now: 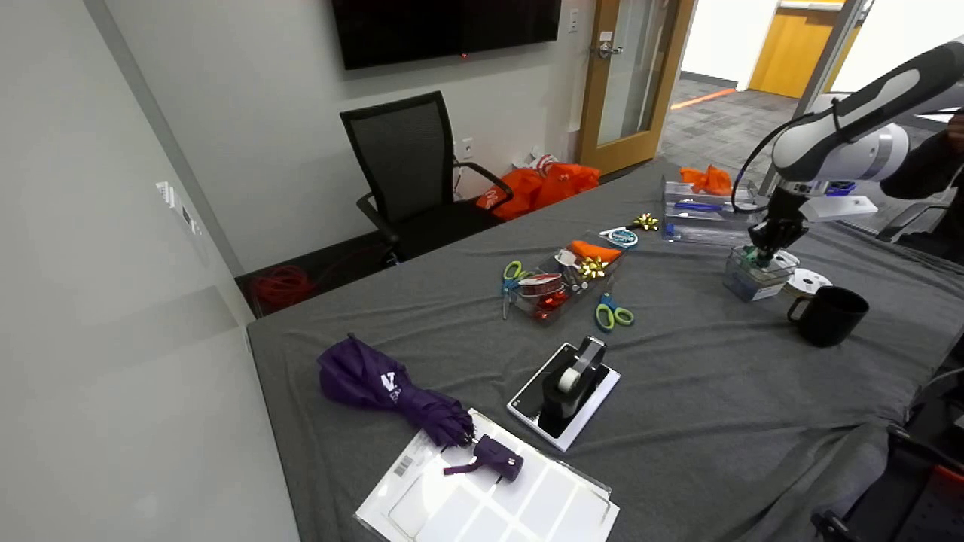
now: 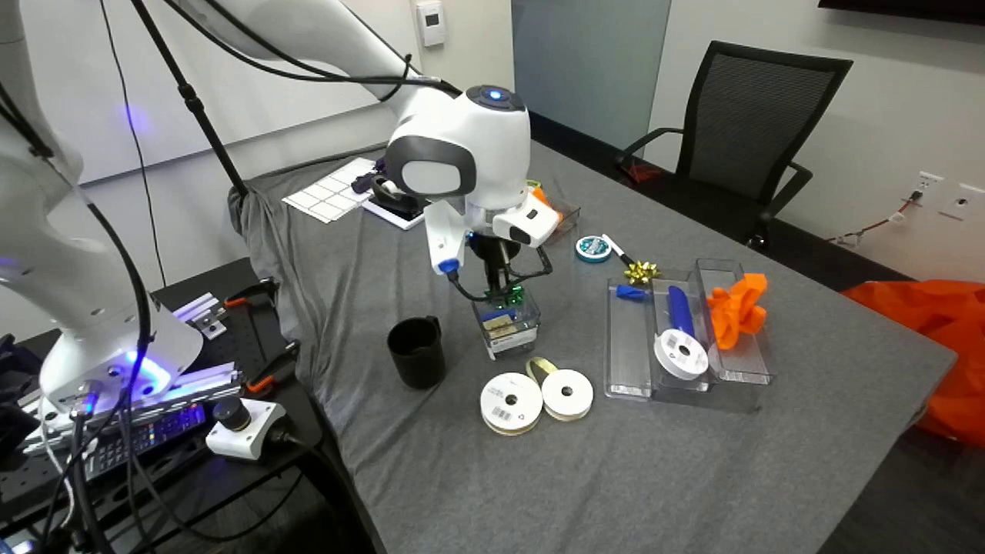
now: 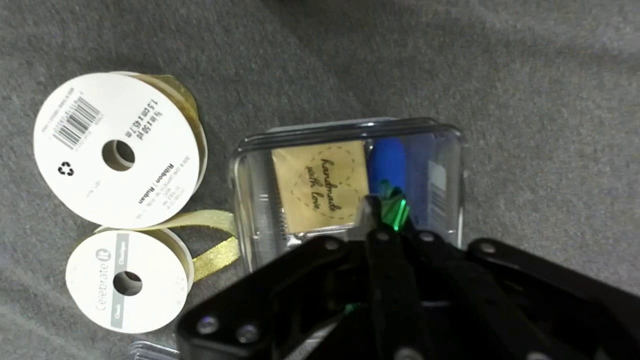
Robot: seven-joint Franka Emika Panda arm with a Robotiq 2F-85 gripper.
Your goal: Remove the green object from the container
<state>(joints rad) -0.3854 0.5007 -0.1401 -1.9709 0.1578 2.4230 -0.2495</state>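
The green object (image 3: 397, 207) is a shiny, bow-like piece; it also shows in an exterior view (image 2: 515, 295). The container is a clear plastic box (image 3: 459, 185) with a tan "handmade with love" card and a blue item inside. It shows in both exterior views (image 1: 740, 287) (image 2: 514, 340). My gripper (image 3: 387, 220) points down at the container's opening, and its fingertips are close together with the green object pinched between them. It also shows in an exterior view (image 1: 764, 260). The fingers hide part of the green object and the container's near side. How deep the fingertips sit, I cannot tell.
A black mug (image 2: 416, 354) stands beside the container. Ribbon spools (image 2: 512, 404) (image 3: 127, 282) lie close to it, a gold ribbon reaching its wall. A clear divided organizer (image 2: 627, 377) stands farther along the table. A tape dispenser (image 1: 565, 388) and umbrella (image 1: 376, 384) lie farther off.
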